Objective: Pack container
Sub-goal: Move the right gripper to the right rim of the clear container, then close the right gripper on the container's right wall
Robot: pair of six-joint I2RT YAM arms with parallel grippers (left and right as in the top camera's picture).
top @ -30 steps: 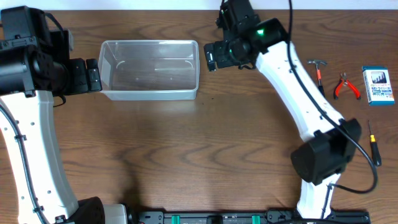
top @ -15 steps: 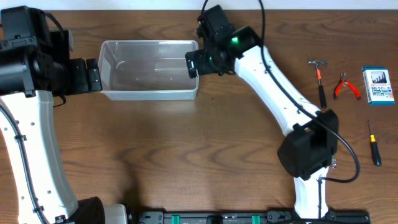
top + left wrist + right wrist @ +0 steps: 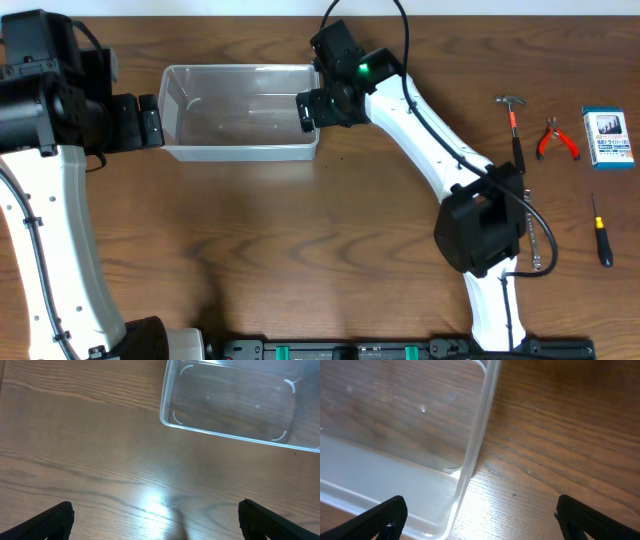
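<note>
Right gripper [image 3: 308, 110]: the dark fingers were seen spread wide with nothing pinched, held over the container's right short wall; whether it was touched could not be told.
Left gripper [image 3: 150, 120]: the fingers were likewise spread, just beside the container's left end.
Container [image 3: 240, 152]: a clear, glossy plastic bin, rectangular with rounded corners and a rim, was set towards the far edge.
Table [image 3: 300, 240]: brown wood grain was shown.
Right side: a hammer [image 3: 513, 120], red-handled pliers [image 3: 556, 140], a slim screwdriver [image 3: 600, 230] and a small blue box [image 3: 608, 137] were laid well apart from the bin.
</note>
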